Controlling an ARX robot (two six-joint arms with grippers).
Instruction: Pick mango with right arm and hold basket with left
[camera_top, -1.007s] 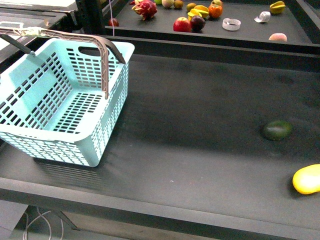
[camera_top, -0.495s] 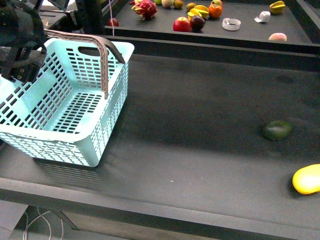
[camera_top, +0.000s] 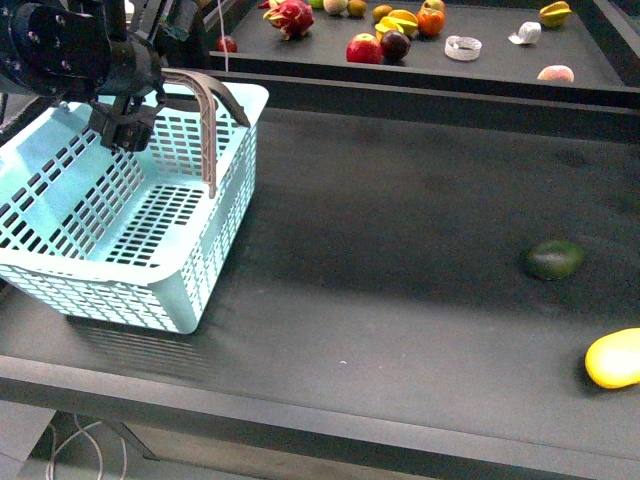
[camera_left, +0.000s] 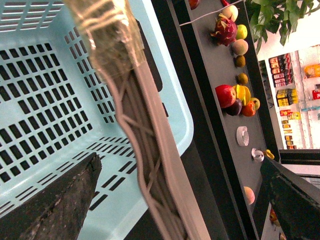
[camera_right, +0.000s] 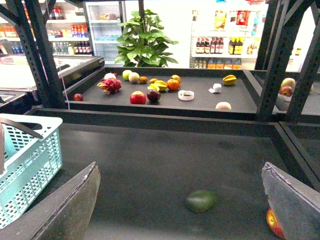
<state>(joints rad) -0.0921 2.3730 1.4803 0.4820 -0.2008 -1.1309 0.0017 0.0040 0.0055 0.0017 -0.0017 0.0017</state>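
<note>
The light blue basket (camera_top: 228, 215) stands at the left of the black table, its grey-brown handles (camera_top: 207, 130) upright. My bulky black left arm (camera_top: 60, 45) reaches over the basket's far side. The left gripper (camera_top: 126, 128) is open just beside the handles. In the left wrist view the handles (camera_left: 147, 165) run between the spread fingers (camera_left: 65, 205) of the left gripper (camera_left: 180, 160), not clamped. The yellow mango (camera_top: 614, 357) lies at the table's right edge. My right gripper (camera_right: 180, 167) is open and empty above the table. It does not show in the front view.
A dark green oval fruit (camera_top: 555, 259) lies left of and beyond the mango; it also shows as the green fruit (camera_right: 201, 200) between the right fingers. A yellow-red sliver of fruit (camera_right: 272, 223) peeks beside one finger. The raised back shelf (camera_top: 480, 70) holds several fruits.
My left arm has come in from the left and moved right over the basket to the handles. The basket and the fruits have not moved.
</note>
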